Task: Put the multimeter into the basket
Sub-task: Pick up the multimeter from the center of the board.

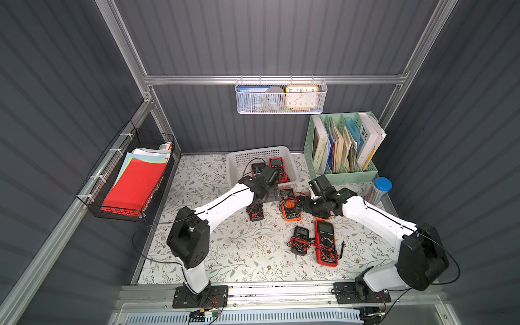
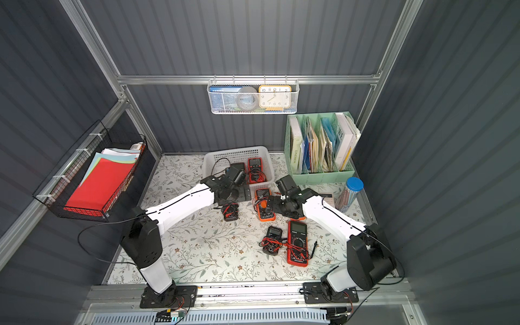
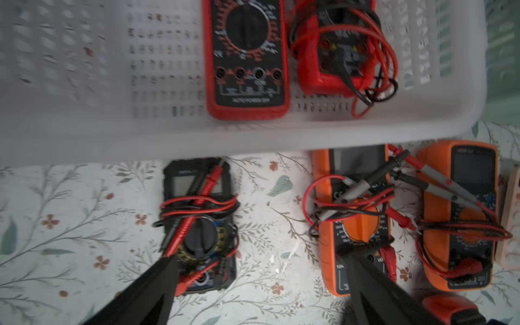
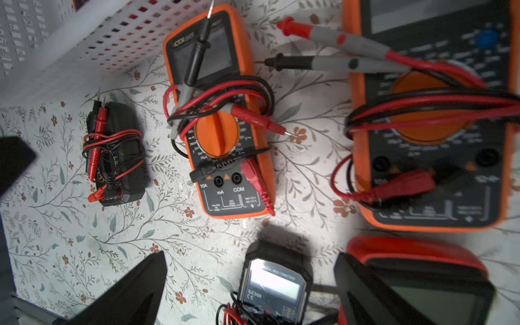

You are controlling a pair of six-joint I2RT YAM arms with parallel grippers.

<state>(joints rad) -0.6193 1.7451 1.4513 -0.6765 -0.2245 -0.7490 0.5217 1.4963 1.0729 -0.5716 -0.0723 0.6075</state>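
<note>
The white perforated basket (image 1: pixel 239 166) (image 3: pixel 253 138) stands at the back of the table with two red multimeters (image 3: pixel 247 56) inside. On the table lie a small black multimeter (image 1: pixel 255 213) (image 3: pixel 199 222), an orange one (image 1: pixel 289 205) (image 4: pixel 219 118), a second orange one (image 4: pixel 430 126), another black one (image 1: pixel 300 239) (image 4: pixel 277 281) and a large red one (image 1: pixel 325 243). My left gripper (image 1: pixel 270 194) (image 3: pixel 260 261) hovers open just before the basket's front rim, holding nothing. My right gripper (image 1: pixel 300 203) (image 4: pixel 249 257) is open above the orange multimeter, gripping nothing.
A green file organiser (image 1: pixel 340 146) stands at the back right, with a blue-capped tube (image 1: pixel 380 191) before it. A black wire basket with papers (image 1: pixel 132 180) hangs on the left wall. A white mesh basket with a clock (image 1: pixel 281 97) hangs on the back wall.
</note>
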